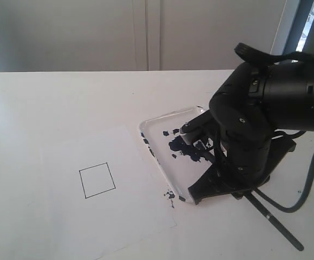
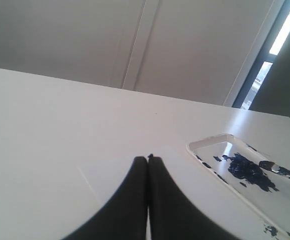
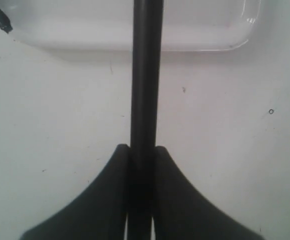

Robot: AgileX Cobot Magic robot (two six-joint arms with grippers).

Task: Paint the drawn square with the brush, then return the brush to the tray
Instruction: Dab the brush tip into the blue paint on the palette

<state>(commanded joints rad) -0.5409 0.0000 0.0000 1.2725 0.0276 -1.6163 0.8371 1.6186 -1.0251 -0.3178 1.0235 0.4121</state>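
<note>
Here, the brush (image 3: 145, 75) is clamped between the two fingers of the right gripper (image 3: 142, 148), which press against either side of its black handle. The handle runs out from under the right arm (image 1: 265, 108) toward the near right, over the bare table (image 1: 48, 103). The bristle end points into the tray (image 1: 168, 115); the left wrist view shows the silver ferrule and dark bristles just beside the paint blob (image 1: 188, 150). Whether the tip touches the tray floor cannot be told.

The tray sits right of centre, its long side running from far to near, with dark smears along its left rim and at its near corner. That left rim lies just beside the right edge of the paper (image 1: 124, 216).

The drawn square (image 1: 97, 180) stands on the paper, left of the tray and apart from it. It is slightly tilted, a thin black outline with a white, unpainted interior.

The left gripper (image 2: 148, 159) hangs above the table to the left of the tray. Its fingers are pressed together with nothing between them.
</note>
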